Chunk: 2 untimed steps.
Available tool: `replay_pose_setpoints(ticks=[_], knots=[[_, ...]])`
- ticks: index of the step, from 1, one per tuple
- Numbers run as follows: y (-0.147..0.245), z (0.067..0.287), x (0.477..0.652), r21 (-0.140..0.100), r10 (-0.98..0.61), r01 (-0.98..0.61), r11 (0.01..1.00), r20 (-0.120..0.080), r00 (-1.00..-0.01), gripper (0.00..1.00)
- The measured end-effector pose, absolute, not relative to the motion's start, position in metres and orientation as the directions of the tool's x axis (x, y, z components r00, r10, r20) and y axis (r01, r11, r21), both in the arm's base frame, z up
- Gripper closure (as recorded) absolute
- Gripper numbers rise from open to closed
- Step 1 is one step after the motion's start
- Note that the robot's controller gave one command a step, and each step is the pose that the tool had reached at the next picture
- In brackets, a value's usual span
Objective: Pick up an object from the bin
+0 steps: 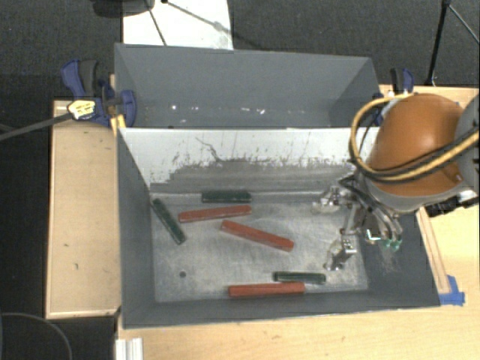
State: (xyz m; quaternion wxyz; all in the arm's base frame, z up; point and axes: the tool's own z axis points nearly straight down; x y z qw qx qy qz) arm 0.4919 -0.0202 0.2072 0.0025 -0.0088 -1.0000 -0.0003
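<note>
The grey bin (135,223) carried six loose sticks, apparently three red and three green. A green stick (299,277) and a red stick (266,290) lay nearest the gripper (339,258); the others lay well to its left.

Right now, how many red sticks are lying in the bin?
3. One red stick lies left of centre, a second slants in the middle, a third lies along the near wall of the bin. The robot arm may hide more.

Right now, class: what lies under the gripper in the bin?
Bare bin floor under the gripper; the short green stick lies beside it, apart. The arm covers the floor further right.
</note>
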Motion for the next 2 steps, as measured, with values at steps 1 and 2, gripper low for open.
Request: replay_pose_setpoints(ticks=[1, 2], knots=[[-0.02, 0.21, 0.494, 0.0, 0.017, 0.017, 1.0, -0.002, -1.0, 0.0], [-0.021, 0.169, 0.5, -0.001, -0.059, -0.059, 0.998, -0.009, -0.998, 0.0]])
